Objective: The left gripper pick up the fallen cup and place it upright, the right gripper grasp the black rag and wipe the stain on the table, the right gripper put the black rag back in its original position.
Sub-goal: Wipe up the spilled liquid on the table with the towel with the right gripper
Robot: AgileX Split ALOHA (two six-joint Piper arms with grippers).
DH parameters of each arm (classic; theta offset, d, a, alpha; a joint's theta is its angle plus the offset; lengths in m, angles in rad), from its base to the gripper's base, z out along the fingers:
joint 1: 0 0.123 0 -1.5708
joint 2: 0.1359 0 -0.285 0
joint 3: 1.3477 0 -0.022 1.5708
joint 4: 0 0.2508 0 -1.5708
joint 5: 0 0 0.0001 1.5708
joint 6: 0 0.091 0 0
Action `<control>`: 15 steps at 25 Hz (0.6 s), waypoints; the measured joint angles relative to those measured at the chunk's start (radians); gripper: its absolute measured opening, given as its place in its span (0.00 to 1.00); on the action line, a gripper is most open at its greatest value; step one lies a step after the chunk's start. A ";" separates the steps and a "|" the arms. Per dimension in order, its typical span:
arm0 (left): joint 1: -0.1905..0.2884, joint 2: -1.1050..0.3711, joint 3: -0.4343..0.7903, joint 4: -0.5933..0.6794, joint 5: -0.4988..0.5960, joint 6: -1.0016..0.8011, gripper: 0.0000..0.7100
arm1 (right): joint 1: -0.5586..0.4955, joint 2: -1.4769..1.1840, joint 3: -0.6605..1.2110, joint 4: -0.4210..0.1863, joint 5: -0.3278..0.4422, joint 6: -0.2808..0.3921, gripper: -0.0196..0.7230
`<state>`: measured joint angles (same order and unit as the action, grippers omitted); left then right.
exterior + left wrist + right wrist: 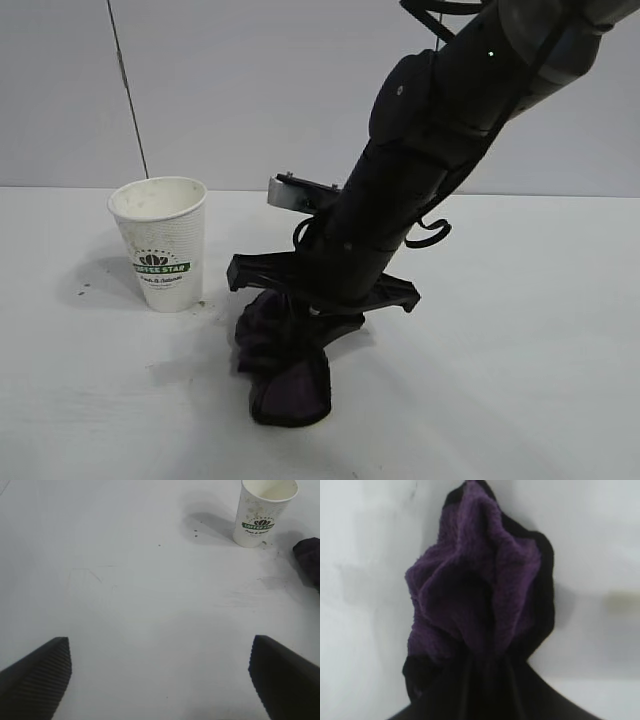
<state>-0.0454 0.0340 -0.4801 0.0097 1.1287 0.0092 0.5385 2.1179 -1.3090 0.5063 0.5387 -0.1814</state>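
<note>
The cup (160, 243) stands upright on the table (520, 340). Just beside the cup, the right gripper (285, 345) pinches the rag (285, 372) and presses it onto the tabletop. The left gripper (160, 677) hovers well away from the cup, fingers (37, 672) spread wide.

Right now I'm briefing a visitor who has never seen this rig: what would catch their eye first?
First, the right claw, reaching down from the upper right of the exterior view and shut on the black rag, which is pressed against the white table at centre. Next, the cup, standing upright to the rag's left. The left claw hangs open over bare table, well away from the cup.
</note>
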 joint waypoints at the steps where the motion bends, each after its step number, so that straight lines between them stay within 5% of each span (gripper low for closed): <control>1: 0.000 0.000 0.000 0.000 0.000 0.000 0.98 | -0.008 0.000 0.000 -0.011 -0.015 0.008 0.14; 15: 0.000 0.000 0.000 0.000 0.000 0.000 0.98 | -0.219 -0.016 -0.010 -0.341 0.041 0.203 0.14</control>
<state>-0.0454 0.0340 -0.4801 0.0097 1.1287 0.0092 0.3198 2.1017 -1.3188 0.1657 0.5798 0.0218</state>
